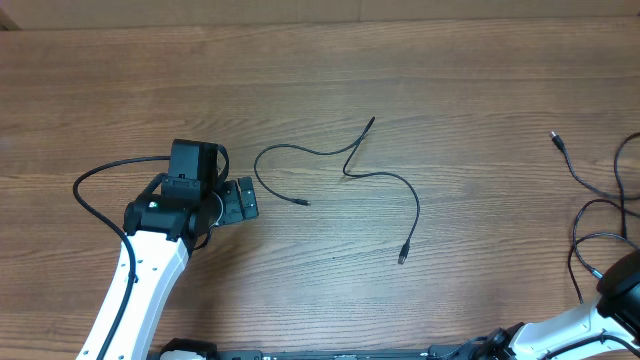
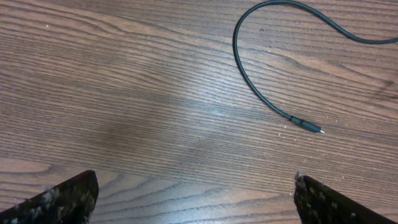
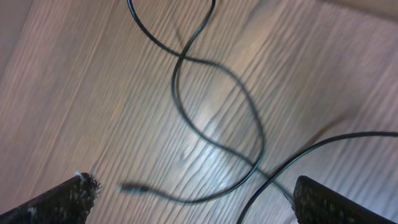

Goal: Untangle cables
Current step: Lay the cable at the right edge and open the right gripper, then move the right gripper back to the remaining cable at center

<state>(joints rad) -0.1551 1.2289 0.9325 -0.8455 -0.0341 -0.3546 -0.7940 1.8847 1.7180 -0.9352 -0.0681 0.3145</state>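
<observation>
Thin black cables (image 1: 345,160) lie loose at mid-table. One strand loops left and ends in a plug (image 1: 303,203); another runs right and down to a plug (image 1: 402,259). My left gripper (image 1: 243,200) sits just left of that loop, open, with nothing between its fingers. In the left wrist view the cable (image 2: 247,74) and its plug tip (image 2: 308,127) lie beyond the left gripper (image 2: 196,200). More cable (image 1: 590,195) lies in loops at the right edge. My right gripper (image 3: 196,200) hangs open above crossing strands (image 3: 186,59) and a plug (image 3: 134,186), touching none.
The wooden table (image 1: 320,70) fills the overhead view. The white left arm (image 1: 140,290) with its thick black lead (image 1: 95,200) comes up from the bottom left. The right arm (image 1: 565,325) lies along the bottom right edge.
</observation>
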